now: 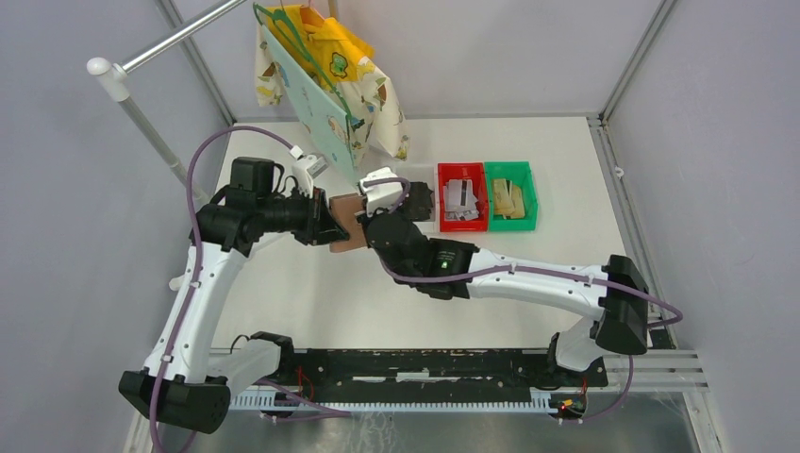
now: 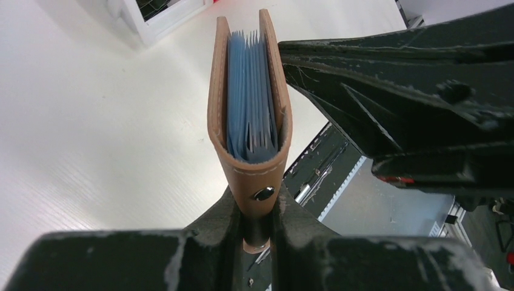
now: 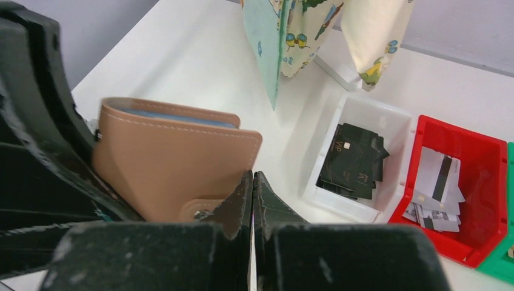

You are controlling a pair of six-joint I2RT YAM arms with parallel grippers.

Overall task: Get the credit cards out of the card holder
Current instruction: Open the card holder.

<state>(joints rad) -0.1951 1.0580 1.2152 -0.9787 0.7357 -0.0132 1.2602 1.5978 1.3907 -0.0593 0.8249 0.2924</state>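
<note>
card holder [image 1: 347,225] is up off the table [image 1: 283,302], pinched in the left gripper [image 2: 259,225] by the end with the snap tab; the jaws are closed down narrow on that leather, one finger on either side. from the left wrist i look straight along the holder: its two salmon covers stand slightly apart and a stack of light blue pockets shows between them, though i cannot tell whether any card sits in those pockets. right gripper [image 3: 252,193] is fully closed, fingertips pressed flat together, and i see nothing between them. it sits just in front of the holder's lower corner near the tab, and i cannot tell if it touches the leather. from overhead, both grippers meet at the holder, just in front of the patterned cloth bags [image 1: 330,94] hanging from a rail. to the right, three bins sit side by side in a row: a clear bin [image 3: 370,114] holding black credit cards [image 3: 354,160], a red bin [image 3: 485,163] holding grey-silver cards [image 3: 436,188], and a green bin [image 1: 524,172] holding gold-tan cards [image 1: 509,200].
</note>
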